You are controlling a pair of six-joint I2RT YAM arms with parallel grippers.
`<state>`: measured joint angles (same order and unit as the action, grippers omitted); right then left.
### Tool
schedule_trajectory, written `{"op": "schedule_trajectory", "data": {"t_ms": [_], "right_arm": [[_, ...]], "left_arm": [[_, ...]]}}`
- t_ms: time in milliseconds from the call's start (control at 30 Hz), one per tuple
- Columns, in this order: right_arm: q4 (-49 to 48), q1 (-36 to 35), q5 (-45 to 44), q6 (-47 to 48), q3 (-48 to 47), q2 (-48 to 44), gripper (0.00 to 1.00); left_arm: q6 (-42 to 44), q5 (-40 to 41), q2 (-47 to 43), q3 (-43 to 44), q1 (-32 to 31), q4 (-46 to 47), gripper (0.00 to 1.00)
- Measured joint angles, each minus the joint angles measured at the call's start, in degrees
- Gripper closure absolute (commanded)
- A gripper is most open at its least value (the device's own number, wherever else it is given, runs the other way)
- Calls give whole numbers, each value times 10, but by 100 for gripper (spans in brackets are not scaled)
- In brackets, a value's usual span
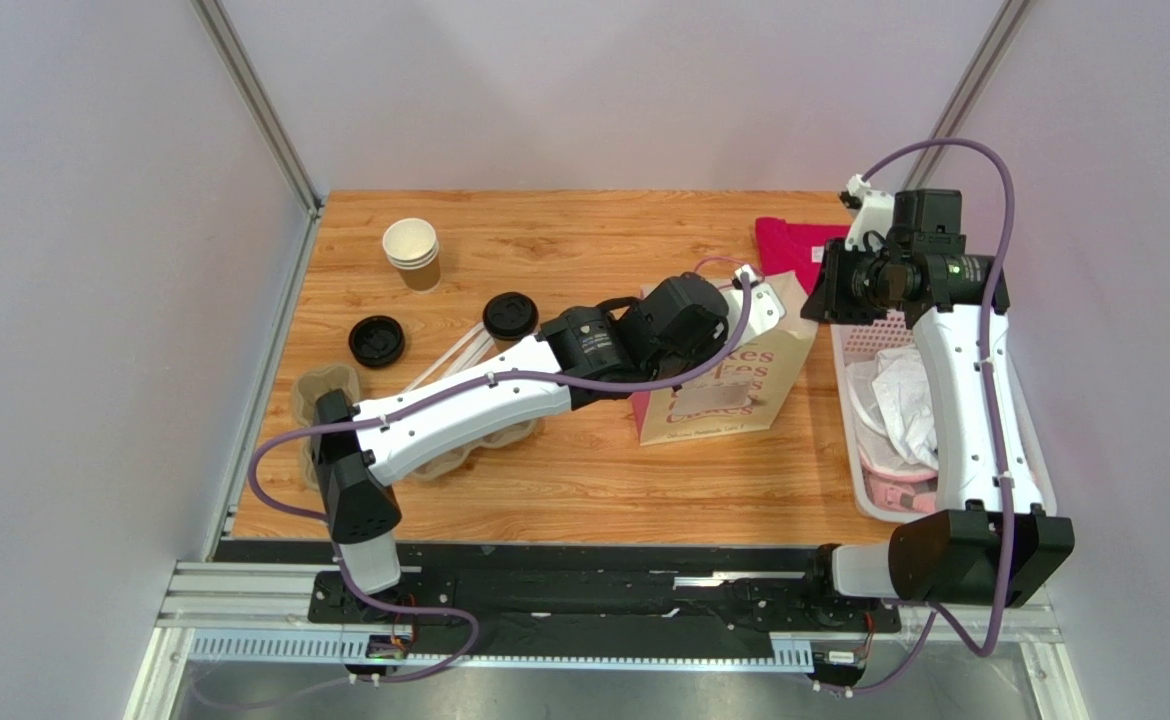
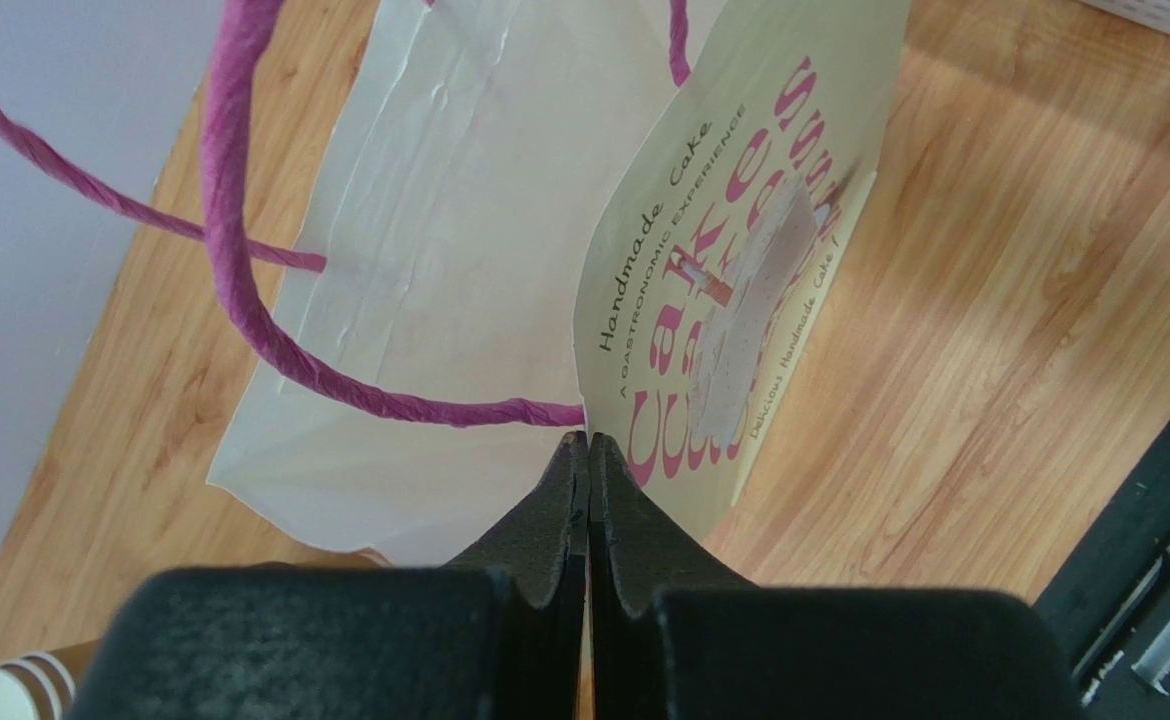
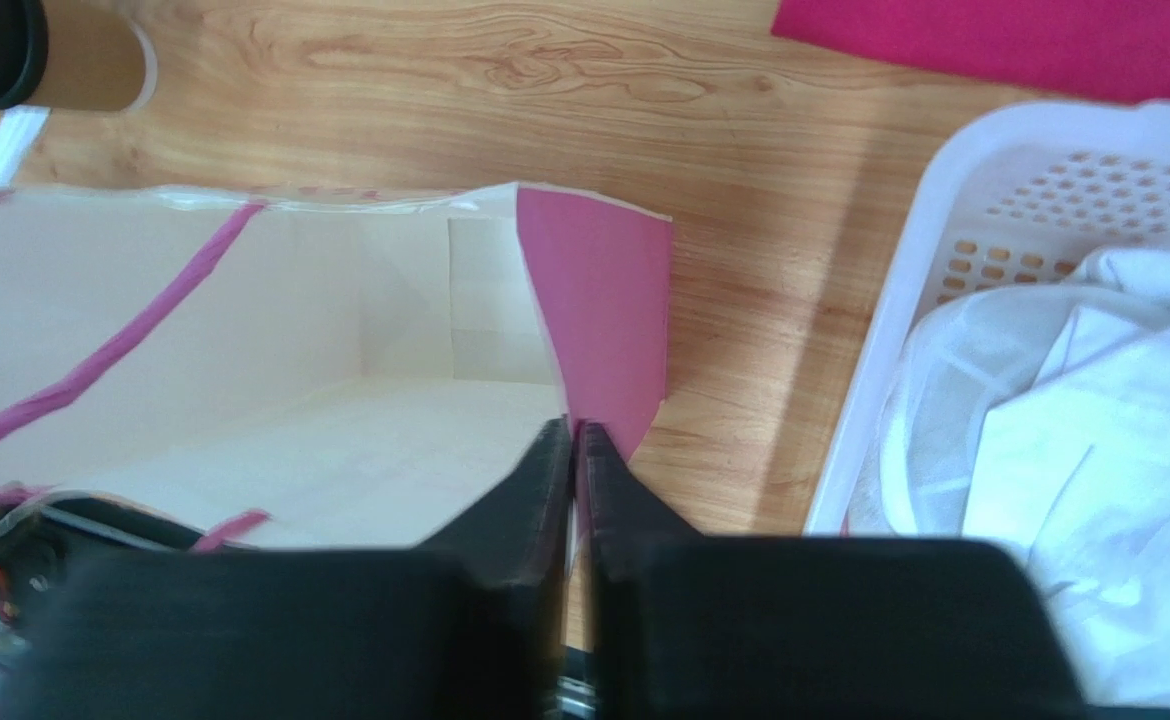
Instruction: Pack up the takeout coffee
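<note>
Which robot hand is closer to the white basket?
Right. The right gripper pinches the paper bag just beside the white basket; the left gripper holds the bag's opposite edge, farther away.

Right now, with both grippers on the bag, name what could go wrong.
1. The left gripper and right gripper both pinch the cream paper bag with pink handles at its rim; pulling apart may tear it.
2. Releasing either to fetch the black-lidded brown paper cup may let the mouth sag shut.
</note>
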<state>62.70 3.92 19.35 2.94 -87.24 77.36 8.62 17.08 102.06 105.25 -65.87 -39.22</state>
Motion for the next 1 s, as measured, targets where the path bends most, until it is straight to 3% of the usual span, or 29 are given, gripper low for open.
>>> {"op": "schedule_trajectory", "data": {"t_ms": [67,133,167,233,267,333,533,633,767,900,1000], "right_arm": [[-1,0,-6,-3,0,3,100],[-5,0,-7,-4,0,6,100],[-7,0,-6,-3,0,7,100],[-12,0,-2,3,0,7,100],[-14,0,1,7,0,7,100],[-18,0,9,21,-1,7,100],[-21,0,64,86,-16,23,100],[-21,0,104,132,-19,28,100],[-18,0,165,194,-30,43,100],[17,0,229,260,-88,94,100],[47,0,269,297,-144,141,100]], "left_arm": [[-5,-1,-4,-4,-3,0,98],[-9,-9,-9,-6,-5,-2,80],[-11,-22,-12,-6,-5,-7,61],[-11,-45,-22,-6,-5,-20,42],[-12,-61,-30,-6,-5,-28,20],[-6,-95,-49,-7,-5,-41,7],[-2,-272,-200,-38,34,-65,6],[-2,-355,-277,-48,117,-71,7],[29,-469,-346,-95,278,-98,10],[158,-567,-373,-169,413,-163,12],[285,-598,-367,-216,473,-223,17]]}}
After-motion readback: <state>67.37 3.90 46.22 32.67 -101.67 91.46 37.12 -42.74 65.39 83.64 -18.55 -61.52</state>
